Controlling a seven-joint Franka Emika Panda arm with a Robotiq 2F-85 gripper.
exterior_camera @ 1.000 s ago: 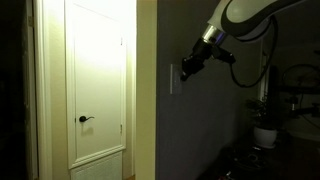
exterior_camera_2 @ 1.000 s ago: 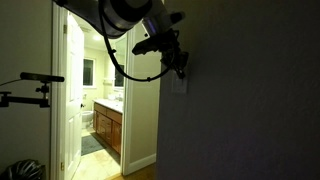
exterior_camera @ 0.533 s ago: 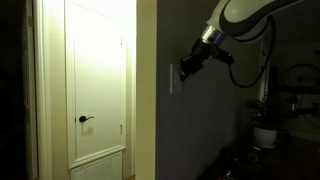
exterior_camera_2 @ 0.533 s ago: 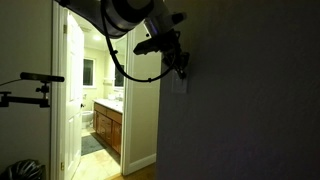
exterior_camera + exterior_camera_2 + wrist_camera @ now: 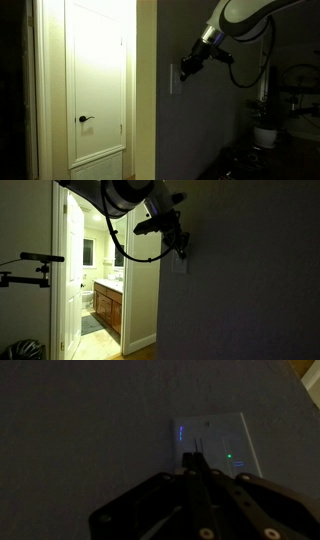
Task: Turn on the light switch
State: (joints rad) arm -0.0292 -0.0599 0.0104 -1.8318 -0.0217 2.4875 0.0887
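**Jaws parked on the switch, room still dark**

The jaws are pressed together into one narrow tip. In the wrist view that tip lies over the lower left of the light switch [image 5: 218,440], a white wall plate with a blue and a green indicator glowing. It is too dim to tell whether the tip touches the plate. In an exterior view the arm [image 5: 245,12] reaches down to the plate beside the doorway. Over the last second nothing has shifted: the pose is the same and this wall is as dark as before. Only the white door [image 5: 98,60] and the room beyond it are lit. The switch probably has not tripped yet, so a firmer push seems due.
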